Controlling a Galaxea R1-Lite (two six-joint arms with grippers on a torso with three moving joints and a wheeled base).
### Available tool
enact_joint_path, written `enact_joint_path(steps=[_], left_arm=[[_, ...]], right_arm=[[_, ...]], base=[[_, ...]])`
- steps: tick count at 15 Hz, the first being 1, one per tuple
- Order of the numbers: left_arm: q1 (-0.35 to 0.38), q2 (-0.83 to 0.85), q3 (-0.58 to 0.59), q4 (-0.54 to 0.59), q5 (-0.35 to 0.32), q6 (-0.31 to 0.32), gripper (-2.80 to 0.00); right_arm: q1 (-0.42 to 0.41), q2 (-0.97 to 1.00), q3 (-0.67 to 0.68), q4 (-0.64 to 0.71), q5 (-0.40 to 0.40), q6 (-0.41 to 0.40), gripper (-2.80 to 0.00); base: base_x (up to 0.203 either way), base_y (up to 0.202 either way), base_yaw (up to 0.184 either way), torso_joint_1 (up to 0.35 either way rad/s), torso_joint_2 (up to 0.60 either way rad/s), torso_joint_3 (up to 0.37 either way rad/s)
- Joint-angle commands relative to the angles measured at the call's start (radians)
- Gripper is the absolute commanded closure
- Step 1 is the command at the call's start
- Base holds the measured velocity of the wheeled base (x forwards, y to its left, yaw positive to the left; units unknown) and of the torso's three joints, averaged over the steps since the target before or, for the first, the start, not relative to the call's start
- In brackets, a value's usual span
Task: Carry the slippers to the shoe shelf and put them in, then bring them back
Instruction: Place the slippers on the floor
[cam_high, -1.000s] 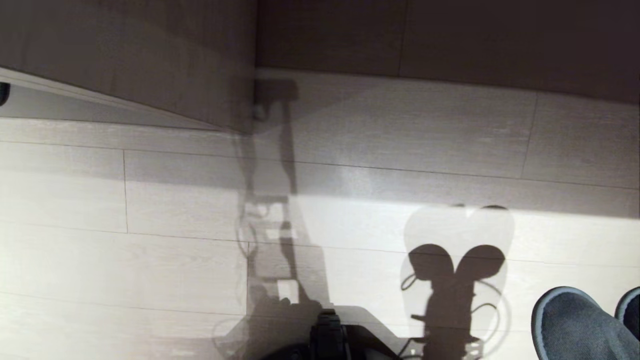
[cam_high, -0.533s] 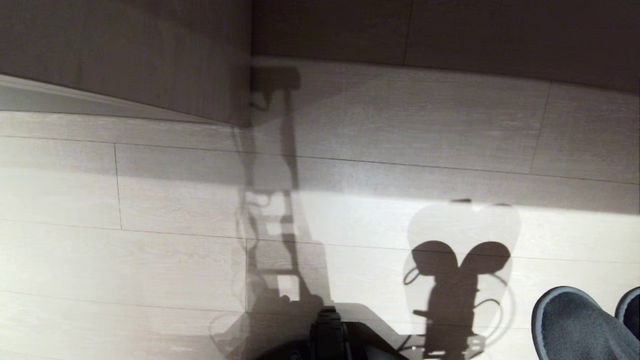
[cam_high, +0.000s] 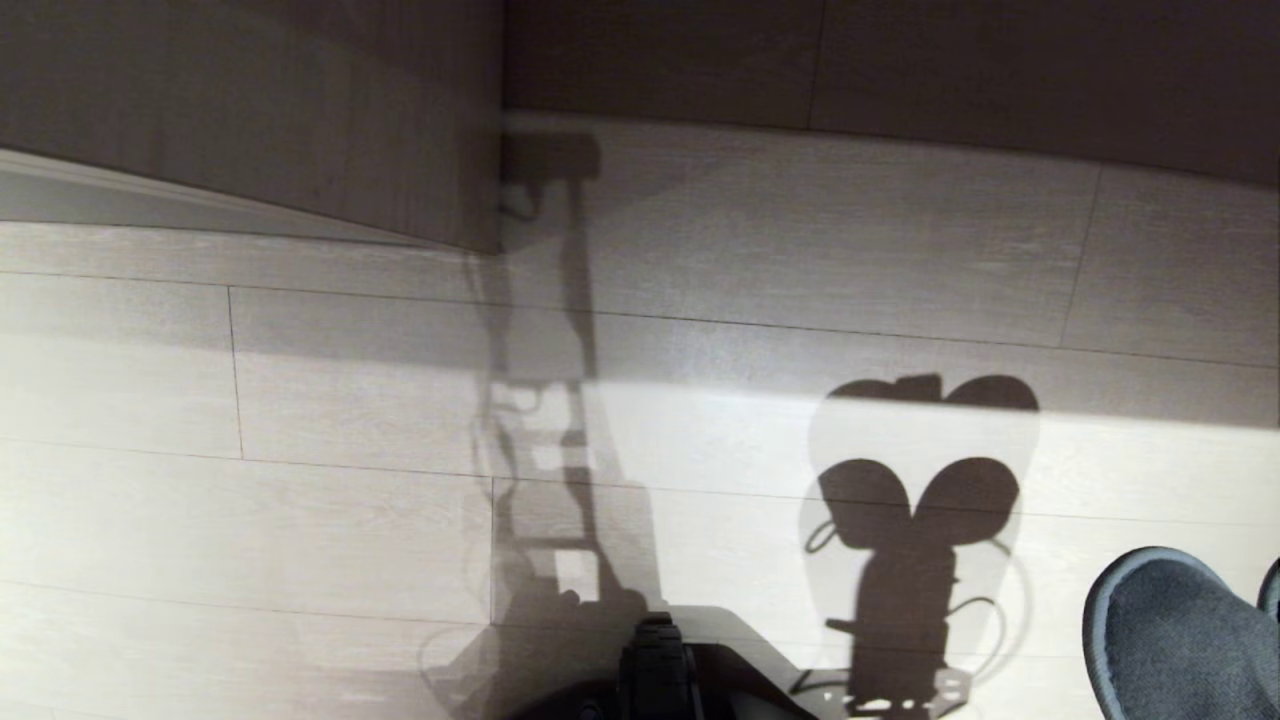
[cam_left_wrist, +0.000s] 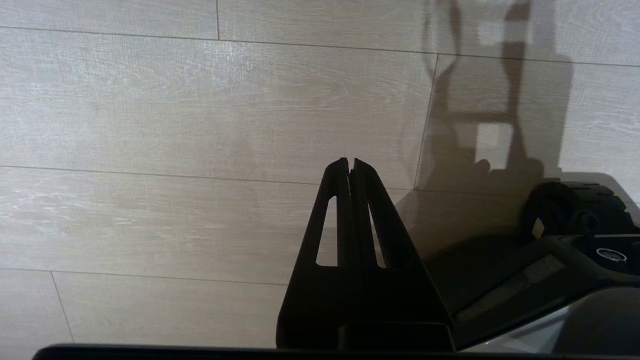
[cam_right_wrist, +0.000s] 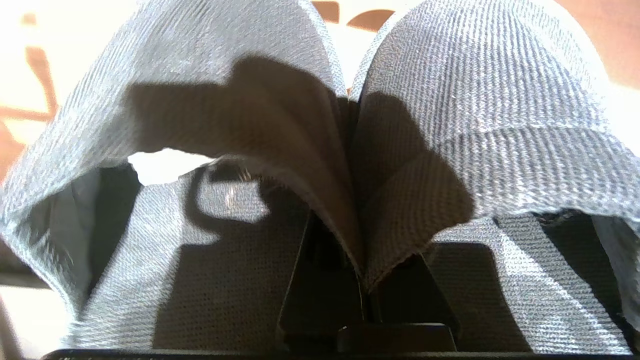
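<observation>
Both slippers (cam_right_wrist: 450, 100) hang together from my right gripper (cam_right_wrist: 356, 295), which is shut on their pinched grey fabric toe bands. The head view catches only their toes (cam_high: 1170, 640) at the lower right corner, above the pale floor, and the gripper itself is outside that view. Their rounded shadow (cam_high: 915, 500) falls on the sunlit planks. The corner of the shoe shelf (cam_high: 300, 130), a beige wood-grain panel with a pale base board (cam_high: 100, 185), stands at the upper left. My left gripper (cam_left_wrist: 348, 162) is shut and empty, parked low over the floor.
A dark wall or panel (cam_high: 900, 70) runs along the back. My own dark base (cam_high: 655, 670) sits at the bottom middle of the head view. Pale wood-look floor planks (cam_high: 300, 500) stretch between me and the shelf, crossed by my shadow.
The whole head view shifted a little, so the camera moved. The slippers have moved slightly up and to the right in the head view, and their shadow on the floor has grown taller.
</observation>
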Motion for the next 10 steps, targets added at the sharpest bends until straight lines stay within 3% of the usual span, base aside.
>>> enact_joint_path(steps=[1, 4, 10], left_arm=[[0.0, 0.0, 0.0, 0.0, 0.0, 0.0, 0.0], [0.0, 0.0, 0.0, 0.0, 0.0, 0.0, 0.0], [0.0, -0.001, 0.0, 0.0, 0.0, 0.0, 0.0]], right_arm=[[0.001, 0.116, -0.066, -0.012, 0.004, -0.002, 0.0], [0.002, 0.44, -0.143, -0.157, 0.008, -0.01, 0.0], [0.004, 1.2, -0.274, -0.911, 0.0, -0.028, 0.0]], base=[[0.0, 0.0, 0.0, 0.0, 0.0, 0.0], [0.0, 0.0, 0.0, 0.0, 0.0, 0.0], [0.0, 0.0, 0.0, 0.0, 0.0, 0.0]])
